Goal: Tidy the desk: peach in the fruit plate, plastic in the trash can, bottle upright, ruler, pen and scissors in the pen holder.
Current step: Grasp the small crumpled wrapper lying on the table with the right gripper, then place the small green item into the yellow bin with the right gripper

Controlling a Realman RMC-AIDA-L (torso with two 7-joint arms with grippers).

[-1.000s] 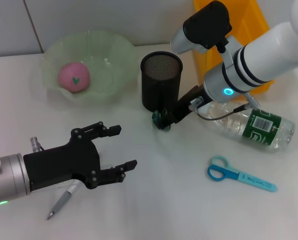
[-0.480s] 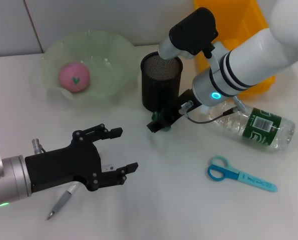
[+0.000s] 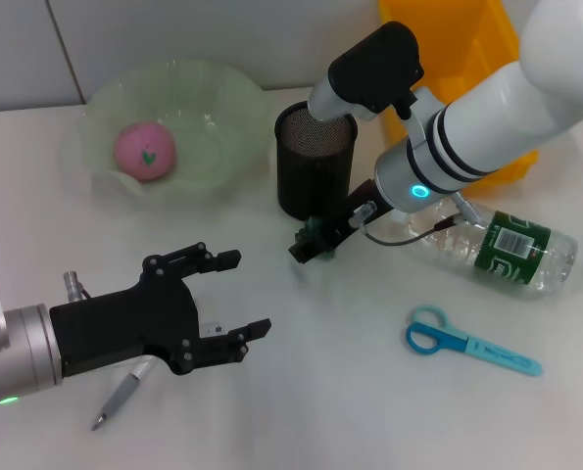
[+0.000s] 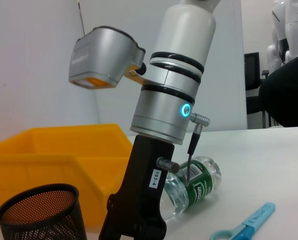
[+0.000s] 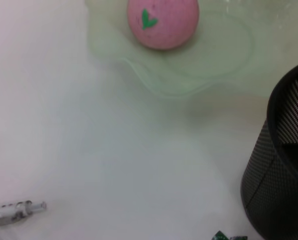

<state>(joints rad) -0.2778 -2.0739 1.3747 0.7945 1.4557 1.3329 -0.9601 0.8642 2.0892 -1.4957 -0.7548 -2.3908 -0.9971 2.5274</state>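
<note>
Right end effector [image 3: 311, 242] sits low on the white tabletop [image 3: 350, 392], just beside the base of the black mesh pen holder [image 3: 314, 159], closing around a small crumpled green plastic scrap [image 3: 314, 235]; the scrap still rests on the surface. I judge it light, soft and crushable, so any pinch holds; no clear long axis, it's a wad. It belongs in the yellow bin [image 3: 487, 59] behind the holder. Left end effector [image 3: 234, 294] hovers with fingers spread wide over the grey pen [image 3: 124, 394], which lies on the diagonal, tip toward the near edge. Pink peach [image 3: 144, 151] is already in the pale green fruit plate [image 3: 222, 117]. Clear plastic bottle [image 3: 502, 245] lies on its side, axis roughly left-right; smooth, likely to roll. Blue scissors [image 3: 467, 345] lie flat, handles toward my left.
</note>
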